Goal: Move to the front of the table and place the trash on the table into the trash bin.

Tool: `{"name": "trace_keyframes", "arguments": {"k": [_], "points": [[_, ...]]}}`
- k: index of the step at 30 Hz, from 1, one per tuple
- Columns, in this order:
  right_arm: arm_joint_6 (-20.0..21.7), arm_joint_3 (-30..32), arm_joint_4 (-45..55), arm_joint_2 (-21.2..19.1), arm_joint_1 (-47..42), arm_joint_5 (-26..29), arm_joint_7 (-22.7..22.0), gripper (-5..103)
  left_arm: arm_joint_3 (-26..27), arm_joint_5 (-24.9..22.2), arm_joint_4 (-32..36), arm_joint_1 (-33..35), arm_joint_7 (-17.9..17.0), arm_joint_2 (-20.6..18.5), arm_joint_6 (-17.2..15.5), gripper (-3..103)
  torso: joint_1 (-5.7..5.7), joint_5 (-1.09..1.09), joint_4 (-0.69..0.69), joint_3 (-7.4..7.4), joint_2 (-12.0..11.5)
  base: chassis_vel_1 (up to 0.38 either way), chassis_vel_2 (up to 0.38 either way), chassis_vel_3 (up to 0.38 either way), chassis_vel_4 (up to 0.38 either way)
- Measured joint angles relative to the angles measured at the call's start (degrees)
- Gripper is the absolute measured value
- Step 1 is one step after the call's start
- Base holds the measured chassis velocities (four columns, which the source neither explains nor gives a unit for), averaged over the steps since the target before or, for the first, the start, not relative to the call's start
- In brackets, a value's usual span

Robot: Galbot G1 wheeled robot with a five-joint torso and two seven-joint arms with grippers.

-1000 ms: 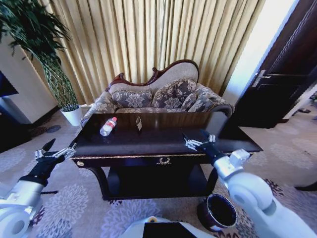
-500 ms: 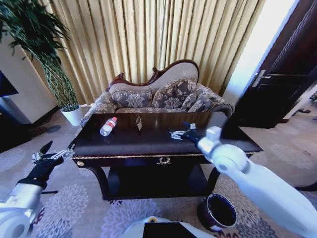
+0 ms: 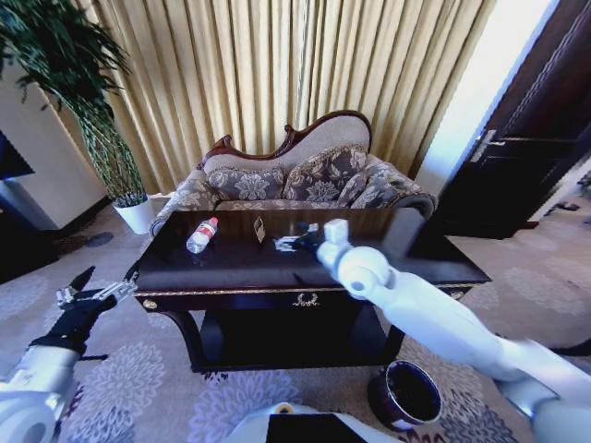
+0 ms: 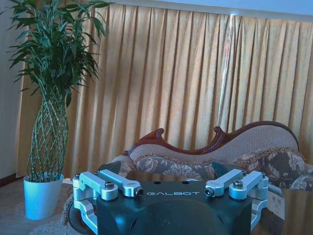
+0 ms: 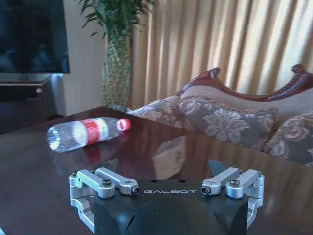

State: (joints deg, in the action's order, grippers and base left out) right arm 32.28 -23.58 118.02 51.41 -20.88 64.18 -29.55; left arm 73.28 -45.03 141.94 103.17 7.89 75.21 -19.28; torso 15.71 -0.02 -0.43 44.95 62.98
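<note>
right fingers: spread wide, nothing between them; right gripper low over the table top, near the wrapper
left fingers: spread, empty; left gripper hangs off the table's left end, parked
step: reach phase of the first pick; robot already stands at the table front; nothing grasped yet
next move calls for: judged – line the open fingers up on one item, come down and close; wrapper is the nearer target, bottle lies farther toward the left end
wrapper: small thin folded piece, stands on edge, pale, semi-clear; right wrist view shows it just ahead of the fingers; likely flimsy, easy to push over
bottle: clear plastic, lying on its side, red cap, red-and-white label; round body, could roll when nudged; right wrist view has it off to one side
table: dark glossy wood, mirror-like top showing reflections, gold trim and emblem on the front, lower shelf; slick surface
bin: small round dark bucket, open mouth, on the carpet by the table's right front leg, well apart from the trash
sofa: carved wood frame, patterned cushions, right behind the table
curtain: gold, pleated
plant: woven stems, white pot, far left
</note>
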Motion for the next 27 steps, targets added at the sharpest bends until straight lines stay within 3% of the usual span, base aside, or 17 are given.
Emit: {"name": "trace_keyframes", "arguments": {"k": [5,12,19,23,27], "points": [[0.4,-4.8,-2.3,2.6,4.0,1.7,-0.8,100,-0.1,0.7,0.4,0.0,-0.1,0.5,0.0,100,0.00,0.00,0.00,0.00,0.0,0.000,0.000,0.000,0.000],[0.7,-6.7,-8.5,6.7,6.1,1.6,-1.3,100,-0.1,1.2,0.9,0.2,-0.1,1.2,-0.1,100,0.00,0.01,0.02,0.00,0.0,0.000,0.000,0.000,0.000],[3.0,-7.8,-12.5,11.2,8.3,3.0,-7.0,100,-0.2,1.6,1.1,0.5,-0.2,1.6,-0.1,100,0.00,0.01,0.00,0.00,0.0,0.000,0.000,0.000,0.000],[4.8,-8.5,-14.1,14.5,10.6,7.0,-14.3,100,-0.4,1.9,1.2,0.6,-0.2,2.3,-0.1,100,0.00,0.00,0.01,0.00,0.0,0.000,0.000,0.000,0.000],[5.7,-9.2,-15.2,16.5,12.0,10.1,-17.6,100,-0.3,2.0,1.2,0.7,-0.2,2.3,0.0,100,0.00,0.00,0.00,0.00,0.0,0.000,0.000,0.000,0.000]]}}
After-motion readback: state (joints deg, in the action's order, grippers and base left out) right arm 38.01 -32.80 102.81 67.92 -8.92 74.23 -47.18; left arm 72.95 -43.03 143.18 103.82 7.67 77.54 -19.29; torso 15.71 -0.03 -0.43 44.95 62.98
